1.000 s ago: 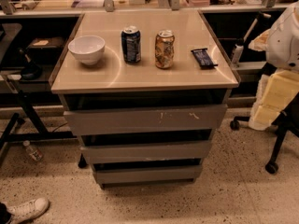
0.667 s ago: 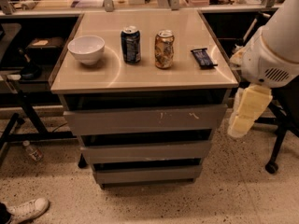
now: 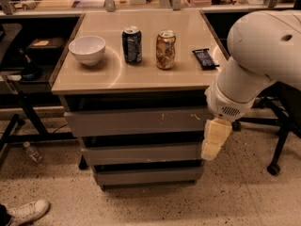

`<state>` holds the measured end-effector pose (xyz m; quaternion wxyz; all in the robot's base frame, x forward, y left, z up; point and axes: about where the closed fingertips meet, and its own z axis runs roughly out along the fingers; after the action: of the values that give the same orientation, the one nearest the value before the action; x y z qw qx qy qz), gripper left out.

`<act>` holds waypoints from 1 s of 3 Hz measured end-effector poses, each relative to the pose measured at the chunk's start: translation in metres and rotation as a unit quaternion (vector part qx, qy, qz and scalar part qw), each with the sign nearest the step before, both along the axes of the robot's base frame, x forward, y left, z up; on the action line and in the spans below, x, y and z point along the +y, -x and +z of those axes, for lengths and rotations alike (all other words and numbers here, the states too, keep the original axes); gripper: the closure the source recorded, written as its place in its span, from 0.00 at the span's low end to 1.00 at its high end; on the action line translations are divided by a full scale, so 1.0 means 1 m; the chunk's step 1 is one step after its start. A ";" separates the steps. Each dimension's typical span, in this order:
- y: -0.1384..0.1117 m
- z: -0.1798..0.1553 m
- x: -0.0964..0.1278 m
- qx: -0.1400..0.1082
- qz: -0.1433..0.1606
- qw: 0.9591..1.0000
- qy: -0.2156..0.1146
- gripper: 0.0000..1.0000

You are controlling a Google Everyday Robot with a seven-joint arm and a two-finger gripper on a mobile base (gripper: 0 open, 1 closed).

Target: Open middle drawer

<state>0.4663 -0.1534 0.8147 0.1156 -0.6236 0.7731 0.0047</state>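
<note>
Items before you:
- Gripper (image 3: 215, 139): cream, hanging below the bench's front right corner, at the right end of the middle drawer (image 3: 141, 153). It is open; you cannot tell whether it touches.
- Middle drawer: second of three grey fronts, under the scratched drawer front (image 3: 136, 122); appears closed.
- Bench top, left edge to right edge: white bowl (image 3: 87, 49), blue can (image 3: 132, 44), gold can (image 3: 165, 49), dark snack bar (image 3: 205, 58).

On the beige laminate tabletop (image 3: 141, 79), in the upper centre of the frame, stand from left to right a white ceramic bowl (image 3: 87, 49), a blue drink can (image 3: 132, 44), a gold drink can (image 3: 165, 49) and a dark wrapped snack bar (image 3: 205, 58). Below, the flat grey middle drawer (image 3: 141, 154) lies between the scratched grey top drawer (image 3: 136, 122) and the grey bottom drawer (image 3: 146, 176). The cream plastic claw (image 3: 210, 152) hangs at its right end.
</note>
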 end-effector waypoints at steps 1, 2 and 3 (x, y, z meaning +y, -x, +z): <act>0.000 0.000 0.000 0.000 0.000 1.000 0.000 0.00; 0.005 -0.038 0.020 0.010 0.011 1.000 -0.013 0.00; 0.003 -0.111 0.042 0.026 0.011 0.999 -0.027 0.00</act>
<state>0.4638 -0.1114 0.7040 0.1118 -0.6287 0.7683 0.0433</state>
